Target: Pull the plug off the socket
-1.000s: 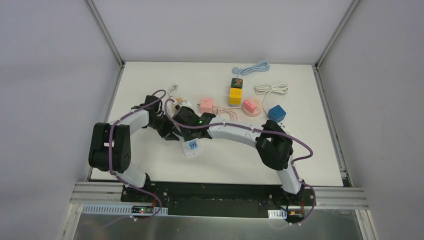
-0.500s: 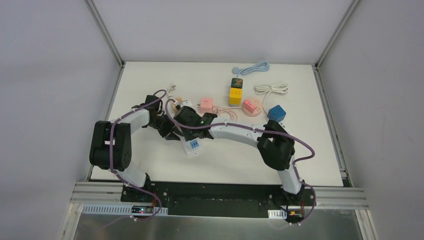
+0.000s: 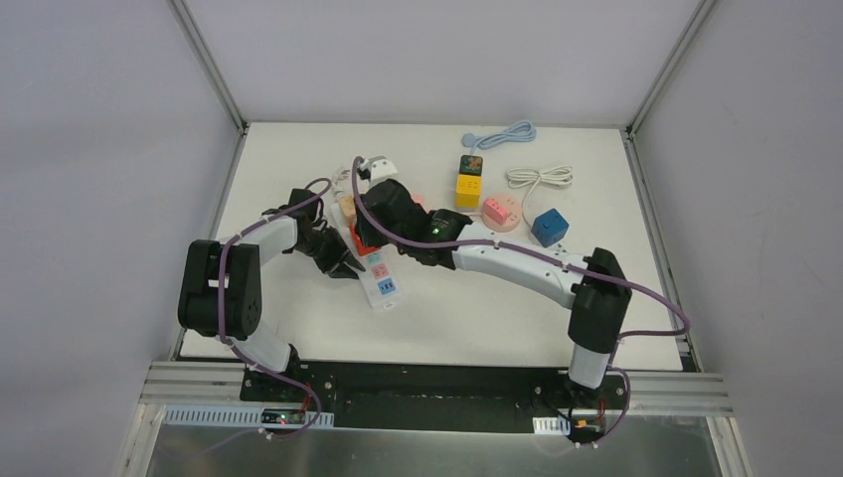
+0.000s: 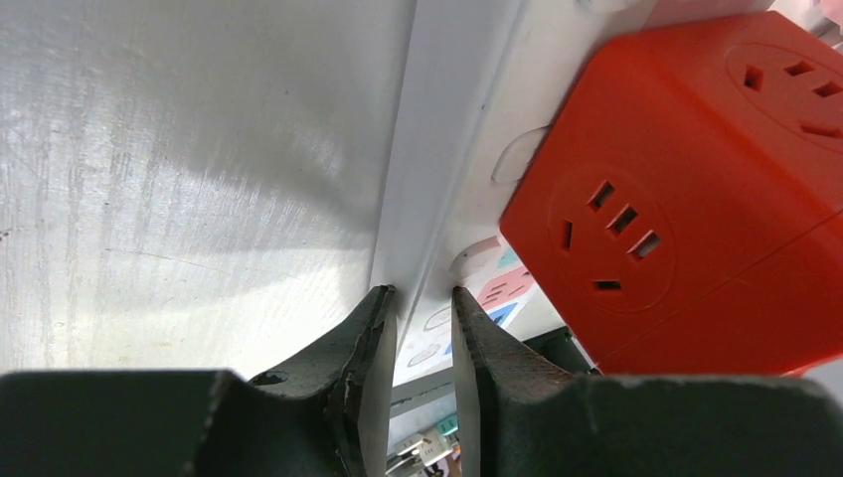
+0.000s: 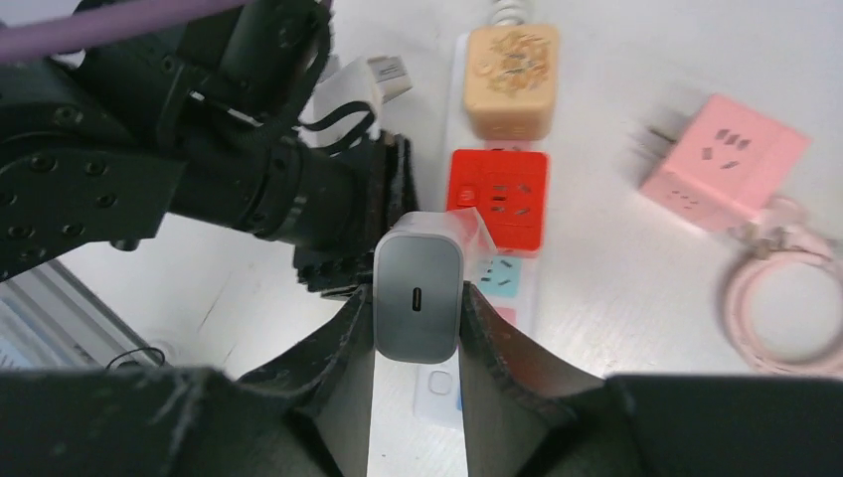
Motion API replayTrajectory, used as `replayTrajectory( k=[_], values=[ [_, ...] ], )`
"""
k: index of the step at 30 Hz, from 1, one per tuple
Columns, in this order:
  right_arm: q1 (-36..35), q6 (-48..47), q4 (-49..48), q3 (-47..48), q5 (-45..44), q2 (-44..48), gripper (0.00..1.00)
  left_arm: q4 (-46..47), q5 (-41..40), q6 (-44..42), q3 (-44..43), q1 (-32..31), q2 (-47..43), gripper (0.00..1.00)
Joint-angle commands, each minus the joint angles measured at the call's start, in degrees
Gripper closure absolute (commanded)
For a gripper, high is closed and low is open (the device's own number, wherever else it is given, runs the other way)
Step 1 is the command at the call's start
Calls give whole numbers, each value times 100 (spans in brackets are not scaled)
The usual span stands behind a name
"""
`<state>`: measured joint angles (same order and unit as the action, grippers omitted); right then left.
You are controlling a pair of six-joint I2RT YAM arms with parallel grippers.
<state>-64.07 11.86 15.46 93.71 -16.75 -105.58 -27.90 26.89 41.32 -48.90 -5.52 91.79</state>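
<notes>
The plug (image 5: 418, 298), a white charger block with a grey face, is off the socket and sits between my right gripper's (image 5: 418, 310) fingers, which are shut on it. In the top view the right gripper (image 3: 376, 167) holds it raised over the strip. The socket, a white power strip (image 3: 381, 283), lies flat, still carrying a red cube adapter (image 5: 499, 197) and a tan cube (image 5: 512, 65). My left gripper (image 4: 418, 293) is shut on the strip's (image 4: 467, 119) long edge, beside the red cube (image 4: 696, 179).
A pink cube adapter (image 5: 723, 164) and a coiled pink cable (image 5: 785, 298) lie right of the strip. Further right are a yellow cube (image 3: 468, 189), a round pink socket (image 3: 502, 212), a blue cube (image 3: 549, 226), and white (image 3: 540, 177) and blue cables (image 3: 502, 134).
My right gripper has lifted up and away toward the far side with the plug, which has come out of the strip. The left gripper has stayed clamped on the strip.
</notes>
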Motion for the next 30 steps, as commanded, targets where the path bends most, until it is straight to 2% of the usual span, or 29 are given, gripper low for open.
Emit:
replayTrajectory(
  k=[1,4,8,13,17,22,23,24,30],
  values=[
    [347,-187,-209,-399,-590,758,100,-598,-614,-241,91,-64,60,72],
    [694,-4,-254,-839,-532,1200,100,-565,-390,-314,-93,-63,-252,61],
    [1268,536,-445,-1487,-40,1584,100,-258,-100,-274,-172,-69,-885,48],
    [1743,1278,-878,-2150,752,1627,100,-203,-378,-230,-74,-63,-1492,37],
    [1883,1278,-1099,-2315,752,1245,100,-302,-955,-219,115,-55,-1910,34],
    [1899,1278,-1679,-2471,752,579,100,77,-1398,-113,544,-38,-2933,33],
    [1899,1422,-1819,-2480,1435,495,96,78,-1511,-140,574,-37,-3117,33],
    [1903,2065,-1917,-2470,1910,398,90,50,-1648,-180,583,-41,-3275,33],
    [2000,2527,-2376,-2480,2520,-56,73,-277,-2073,-353,508,-37,-3507,33]
  ],
)
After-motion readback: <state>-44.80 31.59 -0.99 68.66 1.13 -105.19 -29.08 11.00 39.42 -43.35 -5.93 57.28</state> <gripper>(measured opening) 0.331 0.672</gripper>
